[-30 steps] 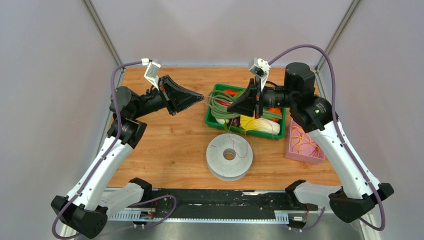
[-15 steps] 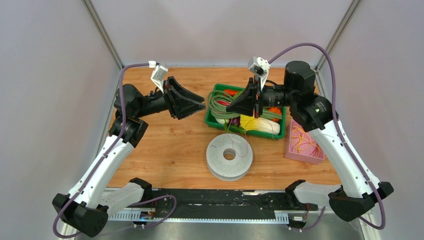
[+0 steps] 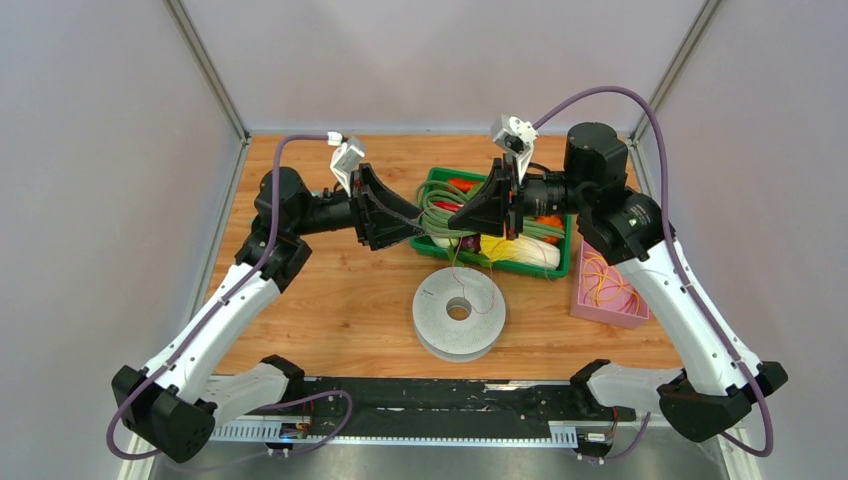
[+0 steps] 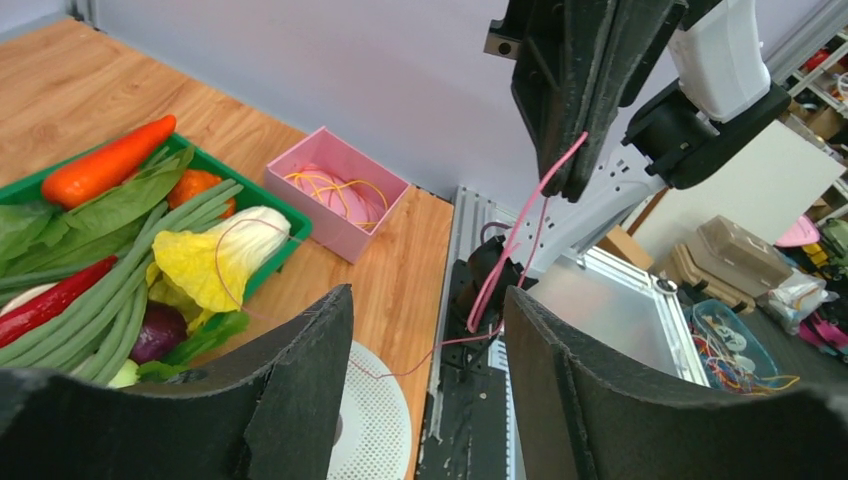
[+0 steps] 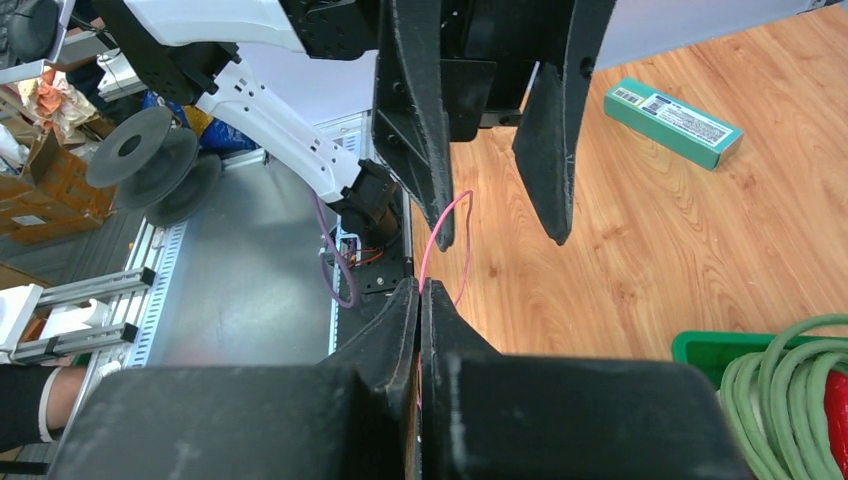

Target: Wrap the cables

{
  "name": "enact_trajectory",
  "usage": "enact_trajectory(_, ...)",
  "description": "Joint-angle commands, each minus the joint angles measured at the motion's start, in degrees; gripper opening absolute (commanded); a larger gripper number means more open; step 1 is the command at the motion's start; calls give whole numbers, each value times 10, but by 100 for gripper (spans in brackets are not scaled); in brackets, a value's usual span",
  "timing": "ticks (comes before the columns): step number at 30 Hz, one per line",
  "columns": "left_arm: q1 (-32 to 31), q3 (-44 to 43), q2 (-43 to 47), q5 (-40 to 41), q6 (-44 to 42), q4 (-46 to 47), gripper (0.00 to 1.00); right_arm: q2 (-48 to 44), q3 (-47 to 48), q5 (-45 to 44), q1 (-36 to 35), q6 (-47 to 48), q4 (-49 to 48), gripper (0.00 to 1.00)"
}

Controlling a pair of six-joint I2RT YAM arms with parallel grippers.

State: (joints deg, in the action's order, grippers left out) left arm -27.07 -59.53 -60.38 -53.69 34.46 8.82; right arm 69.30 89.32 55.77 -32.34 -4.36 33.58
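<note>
A thin pink cable [image 4: 520, 235] hangs in a loop from my right gripper [image 5: 421, 290], which is shut on it above the table's middle. From there the strand [image 3: 457, 262] trails down onto the flat round light-grey spool [image 3: 458, 312], which lies on the wood with its centre hole up. My left gripper [image 3: 418, 222] faces the right gripper [image 3: 455, 215] tip to tip, a short way apart. Its jaws are open with the loop's end between them. In the left wrist view the loop's end reaches into the gap of the left gripper [image 4: 428, 293]. The spool's edge [image 4: 375, 430] shows below.
A green tray [image 3: 520, 270] behind the spool holds toy vegetables and a coil of green cord. A pink box [image 3: 580, 300] with yellow bands stands at the right. A teal carton [image 5: 672, 120] lies on the wood beyond the left gripper.
My left arm has swung right, toward the right gripper, and its jaws have gone from shut to open. The right arm and the spool have stayed in place.
</note>
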Motion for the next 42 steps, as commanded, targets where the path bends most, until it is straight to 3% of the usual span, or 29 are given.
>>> enact_trajectory(1, -9, -4, -4, -19, -4, 52, 63, -5, 17, 8, -6, -8, -19, 0)
enact_trajectory(3, -11, -4, -4, -21, 3, 65, 60, -4, 15, 9, -6, -10, -24, 0)
enact_trajectory(5, -11, 1, 0, -20, 24, 87, 50, -3, 12, 10, -9, -11, -25, 0)
enact_trajectory(10, -11, 11, 15, -32, 56, 98, 2, 0, 9, 4, -10, -7, -20, 0)
enact_trajectory(12, -7, 17, 32, -26, 58, 90, 0, -1, 9, -2, -10, -3, -15, 0)
enact_trajectory(13, 2, 16, 39, -17, 57, 75, 0, -2, 10, -13, -9, 1, -7, 5)
enact_trajectory(14, 14, 16, 45, -9, 63, 67, 0, -3, 13, -26, -7, 8, 7, 24)
enact_trajectory(15, 35, 19, 50, -5, 80, 69, 0, -6, 16, -47, -2, 25, 35, 50)
enact_trajectory(16, 53, 20, 54, -4, 94, 76, 0, -7, 19, -62, 3, 66, 73, 65)
enact_trajectory(17, 74, 16, 58, -6, 103, 75, 0, -7, 19, -78, 13, 91, 109, 74)
enact_trajectory(20, 117, -1, 74, -6, 85, 25, 0, -18, 6, -115, 53, 178, 219, 86)
enact_trajectory(23, 152, -15, 86, -6, 74, -26, 0, -30, -20, -202, 100, 264, 326, 89)
enact_trajectory(25, 173, -23, 91, -6, 67, -52, 0, -37, -47, -253, 170, 308, 364, 88)
enact_trajectory(27, 188, -26, 96, -4, 58, -73, 0, -44, -81, -249, 260, 382, 414, 86)
enact_trajectory(30, 192, -31, 99, -3, 32, -107, 0, -67, -140, -283, 335, 479, 424, 82)
enact_trajectory(36, 192, -29, 87, -3, 40, -101, 0, -114, -282, -323, 337, 591, 324, 78)
enact_trajectory(42, 192, -33, 80, -5, 34, -114, 0, -55, -325, -365, 328, 651, 277, 73)
